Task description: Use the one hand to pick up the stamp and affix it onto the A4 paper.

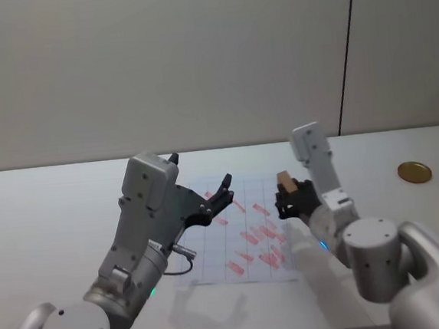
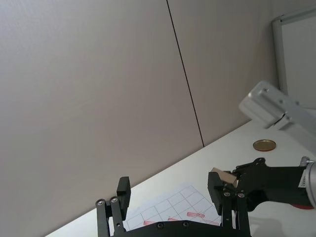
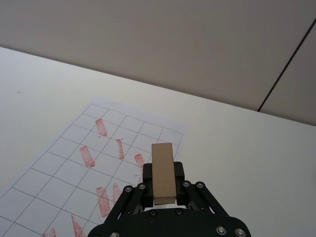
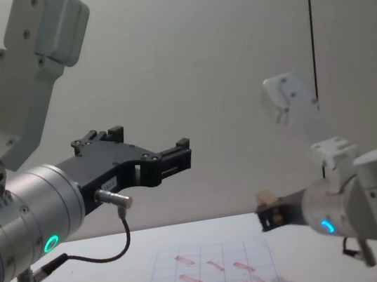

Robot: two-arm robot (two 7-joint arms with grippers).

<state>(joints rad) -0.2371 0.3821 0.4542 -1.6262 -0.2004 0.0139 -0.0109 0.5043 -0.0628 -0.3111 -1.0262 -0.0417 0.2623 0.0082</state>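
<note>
Honestly, right gripper (image 3: 163, 175) clamps the stamp (image 3: 162, 160) by its near end; looks like light, stiff wood, easy hold. Left gripper (image 1: 218, 198) hangs open alongside.

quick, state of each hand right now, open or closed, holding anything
Left hand: open, holding nothing.
Right hand: closed on the stamp.
</note>
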